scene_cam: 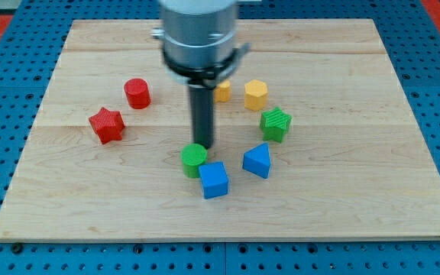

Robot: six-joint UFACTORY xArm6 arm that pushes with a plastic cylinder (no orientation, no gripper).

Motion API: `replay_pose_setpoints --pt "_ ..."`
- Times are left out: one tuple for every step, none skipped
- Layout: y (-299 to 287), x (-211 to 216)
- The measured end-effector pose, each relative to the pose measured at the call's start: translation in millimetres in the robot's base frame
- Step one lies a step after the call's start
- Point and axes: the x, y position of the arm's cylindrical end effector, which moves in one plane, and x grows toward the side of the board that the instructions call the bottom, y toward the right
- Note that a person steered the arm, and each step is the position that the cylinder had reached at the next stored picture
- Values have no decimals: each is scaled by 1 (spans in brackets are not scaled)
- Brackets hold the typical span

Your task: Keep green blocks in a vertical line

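Camera view: my tip (203, 145) touches green cylinder (194, 160), rod upright.

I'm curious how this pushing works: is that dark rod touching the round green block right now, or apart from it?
Touching, it seems: my tip meets the top edge of the green cylinder with no wood visible between them. True contact cannot be confirmed from this one view.

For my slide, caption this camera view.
My tip touches the green cylinder; the green star block sits up-right.

1. The green cylinder (194, 159) lies mid-board (357, 198); my tip (203, 145) is at its upper-right edge.
2. The blue cube (214, 180) lies just beside its lower right, with the blue wedge (257, 160) further right.
3. The green star (276, 124) and yellow hexagon (256, 95) lie to its upper right.
4. The red star (106, 125) and red cylinder (137, 93) lie to its upper left.
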Motion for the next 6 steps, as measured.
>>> replay_pose_setpoints --pt "-71 0" --pt "-67 42" --pt "15 21" --pt "96 9" --pt "109 5" --pt "139 16"
